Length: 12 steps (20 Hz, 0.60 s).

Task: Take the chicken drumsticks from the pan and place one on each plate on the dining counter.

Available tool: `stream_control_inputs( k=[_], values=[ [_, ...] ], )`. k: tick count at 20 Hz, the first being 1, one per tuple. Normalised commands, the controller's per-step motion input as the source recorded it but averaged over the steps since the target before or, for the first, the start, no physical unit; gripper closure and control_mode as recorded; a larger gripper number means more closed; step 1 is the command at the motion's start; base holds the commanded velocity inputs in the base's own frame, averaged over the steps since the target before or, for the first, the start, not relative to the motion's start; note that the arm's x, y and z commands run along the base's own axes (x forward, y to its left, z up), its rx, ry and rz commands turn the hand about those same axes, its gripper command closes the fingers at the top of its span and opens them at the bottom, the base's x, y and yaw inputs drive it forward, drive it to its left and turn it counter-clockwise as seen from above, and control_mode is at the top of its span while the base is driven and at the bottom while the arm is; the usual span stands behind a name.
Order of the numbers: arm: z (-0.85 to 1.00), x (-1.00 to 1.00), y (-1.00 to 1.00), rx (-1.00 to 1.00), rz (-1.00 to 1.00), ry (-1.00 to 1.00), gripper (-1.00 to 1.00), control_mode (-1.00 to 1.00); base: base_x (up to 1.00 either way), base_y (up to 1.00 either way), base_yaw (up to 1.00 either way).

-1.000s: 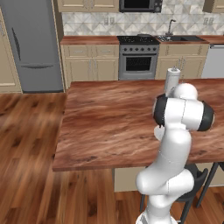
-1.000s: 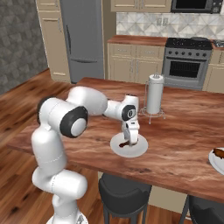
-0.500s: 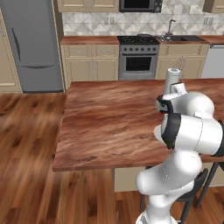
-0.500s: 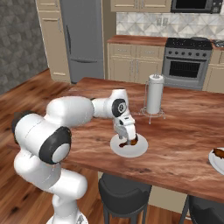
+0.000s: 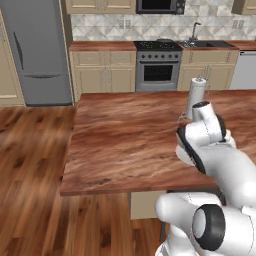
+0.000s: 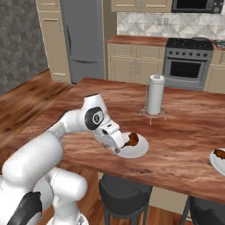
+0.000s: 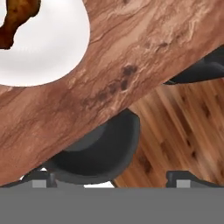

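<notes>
In right base view: end effector (image 6: 117,146), jaws spread and holding nothing, at the left rim of a plate (image 6: 137,150) carrying a drumstick (image 6: 131,140) on the counter (image 6: 184,140); paper towel roll (image 6: 155,94) behind; second plate (image 6: 218,163) with drumstick (image 6: 219,154) far right. Hand view adds black stool (image 7: 103,153) below counter edge. Arm bent low, reaching rightward over the counter.

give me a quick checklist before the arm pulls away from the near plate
1. Drumstick lies on the near plate: ok.
2. Gripper open, nothing between the fingers: ok.
3. Gripper clear of the drumstick: cannot tell, they sit very close in the right base view.
4. Second drumstick on the far plate: ok.
5. Paper towel holder stands apart from the arm: ok.
6. Near plate fully on the dining counter, back from its edge: ok.
</notes>
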Motion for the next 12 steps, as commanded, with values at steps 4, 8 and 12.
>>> stream_control_inputs(
  k=[4, 8, 12],
  values=[
    [0.42, -0.83, 0.46, 0.00, 0.17, -0.08, -1.00, -1.00, 0.00, 0.00, 0.00],
    [0.42, -0.67, 0.44, 0.00, 0.19, -0.04, -1.00, -1.00, 0.00, 0.00, 0.00],
    [0.50, -0.52, 0.34, 0.00, 0.18, -0.01, -1.00, -1.00, 0.00, 0.00, 0.00]
  ],
)
